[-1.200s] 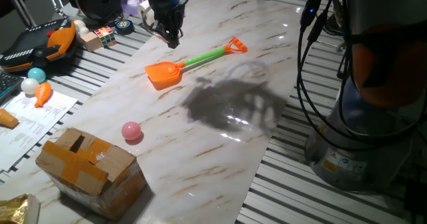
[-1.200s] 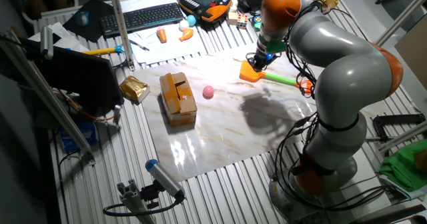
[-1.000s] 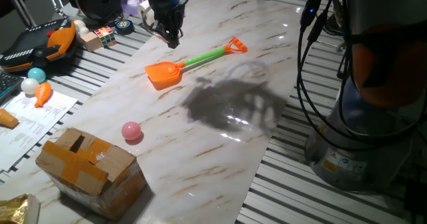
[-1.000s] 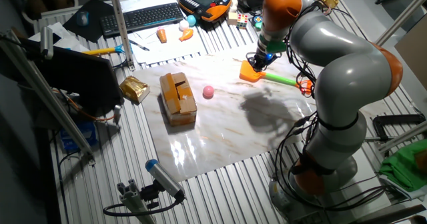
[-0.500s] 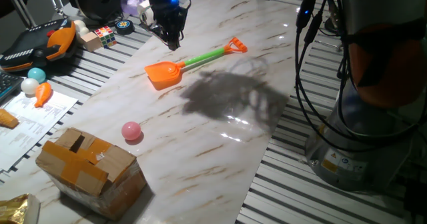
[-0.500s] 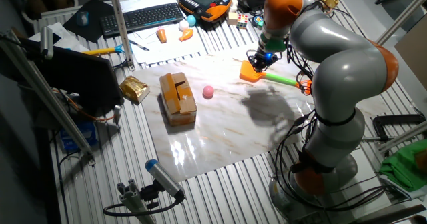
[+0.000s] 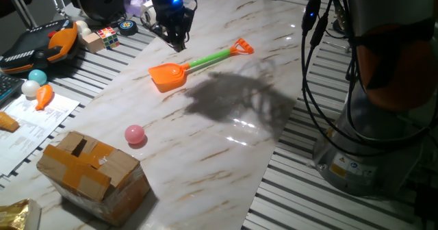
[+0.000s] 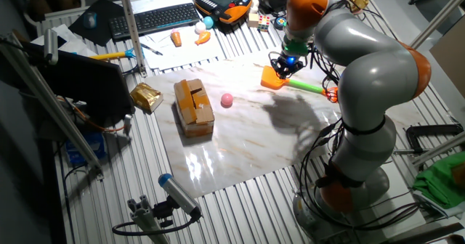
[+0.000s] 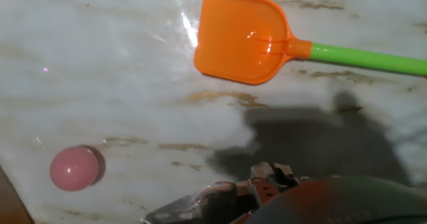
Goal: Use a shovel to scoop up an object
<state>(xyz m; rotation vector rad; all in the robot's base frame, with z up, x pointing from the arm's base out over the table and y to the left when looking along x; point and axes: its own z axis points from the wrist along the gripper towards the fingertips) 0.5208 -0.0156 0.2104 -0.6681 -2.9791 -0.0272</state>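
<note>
The shovel (image 7: 169,74) lies flat on the marble board, orange blade toward the left, green shaft (image 7: 209,59) running to the orange D-end (image 7: 243,47). It also shows in the other fixed view (image 8: 273,78) and in the hand view (image 9: 243,37). The pink ball (image 7: 135,134) rests alone on the board, well apart from the blade; it also shows in the other fixed view (image 8: 227,99) and the hand view (image 9: 74,168). My gripper (image 7: 178,44) hangs above the board just behind the blade, fingers together and holding nothing. In the other fixed view the gripper (image 8: 282,67) is over the blade.
A taped cardboard box (image 7: 92,172) stands near the pink ball. A white ball (image 7: 29,87), a teal ball (image 7: 37,75), a puzzle cube (image 7: 109,35) and a pendant lie off the board's far side. The arm's base and cables (image 7: 369,141) stand on the right.
The arm's upper links have swung a little and its shadow on the board has slid toward the shovel. The gripper has barely shifted. Shovel and ball have not moved.
</note>
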